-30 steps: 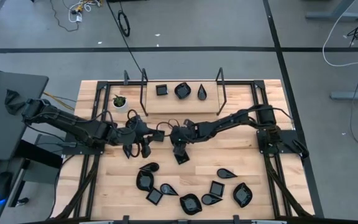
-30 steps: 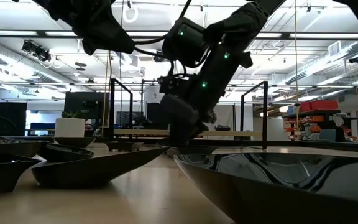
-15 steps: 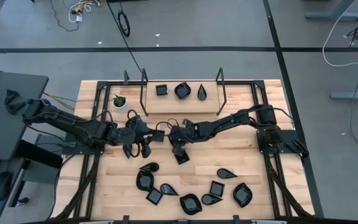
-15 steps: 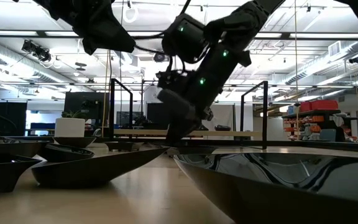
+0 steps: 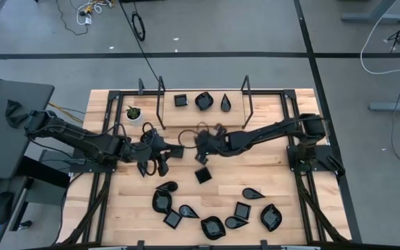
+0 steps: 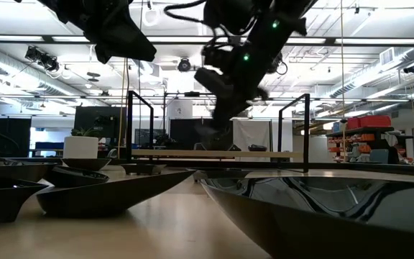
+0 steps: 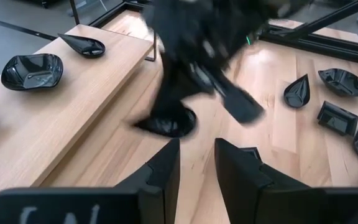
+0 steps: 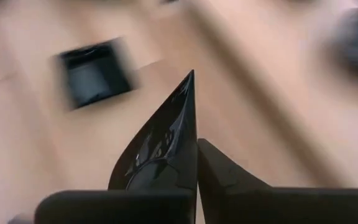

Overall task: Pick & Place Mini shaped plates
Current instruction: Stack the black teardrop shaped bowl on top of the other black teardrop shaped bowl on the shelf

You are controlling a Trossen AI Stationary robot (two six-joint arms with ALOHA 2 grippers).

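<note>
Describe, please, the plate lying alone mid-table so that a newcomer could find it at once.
On the wooden table, opposite the raised shelf, black plates cluster along one edge. Between cluster and shelf lies the square plate, alone on bare wood, touching nothing.

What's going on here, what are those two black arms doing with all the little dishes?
The robot is moving mini black plates around a wooden table. The right gripper is shut on a teardrop plate, carried in the air above the table's middle. A square plate lies on the table just below it. The left gripper waits nearby, open and empty. Three plates sit on the raised shelf at the far side, and a cluster lies along the near edge.
</note>
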